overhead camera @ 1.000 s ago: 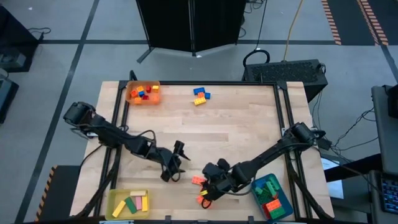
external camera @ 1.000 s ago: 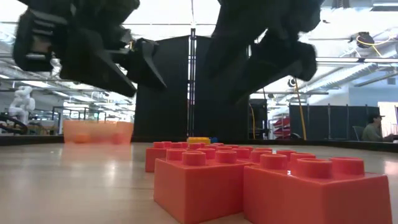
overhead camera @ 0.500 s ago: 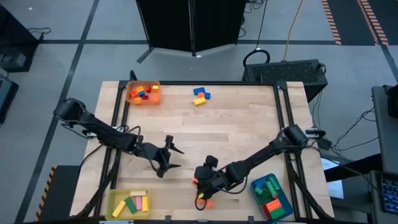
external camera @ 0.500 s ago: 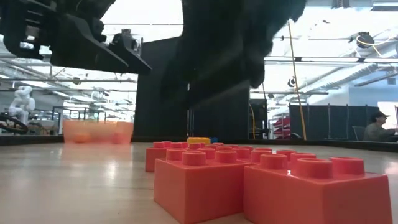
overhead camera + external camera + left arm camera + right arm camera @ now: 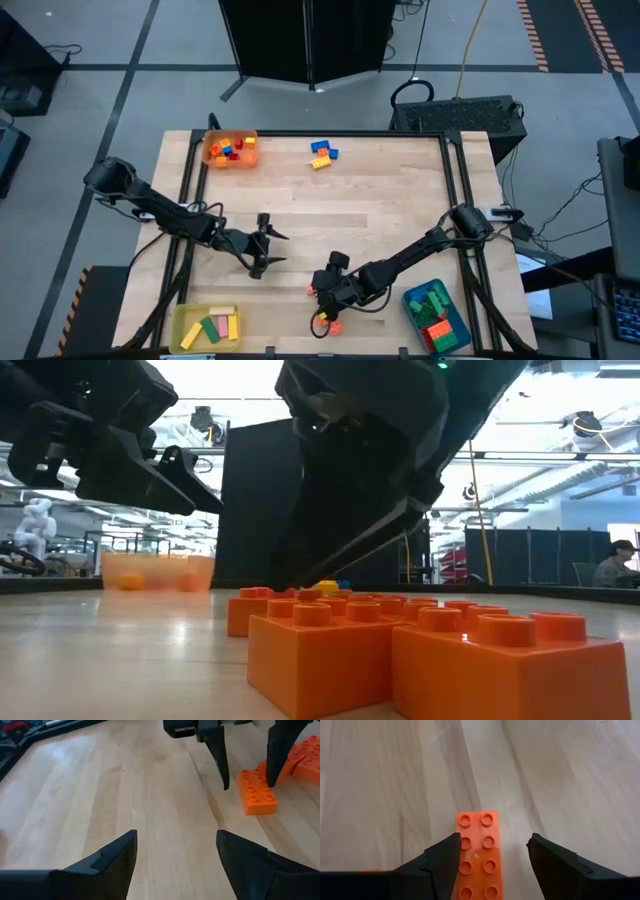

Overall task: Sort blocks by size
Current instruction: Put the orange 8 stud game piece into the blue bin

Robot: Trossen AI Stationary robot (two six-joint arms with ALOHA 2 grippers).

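Right gripper [image 5: 318, 287]: low over the near-centre of the tabletop [image 5: 380, 200], fingers spread apart and straddling an orange block, not closed on it
Orange block [image 5: 477, 851]: a long two-by-four studded bar lying flat on the wood, seen in the right wrist view between the two dark fingers [image 5: 442, 857] with a gap on the right side only
Same block from the left wrist view: orange bar [image 5: 256, 792] flat on the tabletop, the right gripper's two finger tips coming down on either side of it
Other orange blocks [image 5: 327, 322]: a small cluster just nearer the front edge, close beside the right gripper; they fill the foreground of the low view [image 5: 430, 650]
Left gripper [image 5: 263, 245]: hovering over bare wood to the left of the right gripper, fingers wide apart, holding nothing
Orange tray [image 5: 210, 158]: far left corner, with small red, yellow and blue blocks inside
Yellow tray [image 5: 184, 333]: near left corner, holding longer bars, green, yellow and pink
Blue tray [image 5: 454, 322]: near right corner, holding green and red blocks
Loose blocks [image 5: 322, 153]: a small blue and yellow group at the far centre of the tabletop, well apart from both arms
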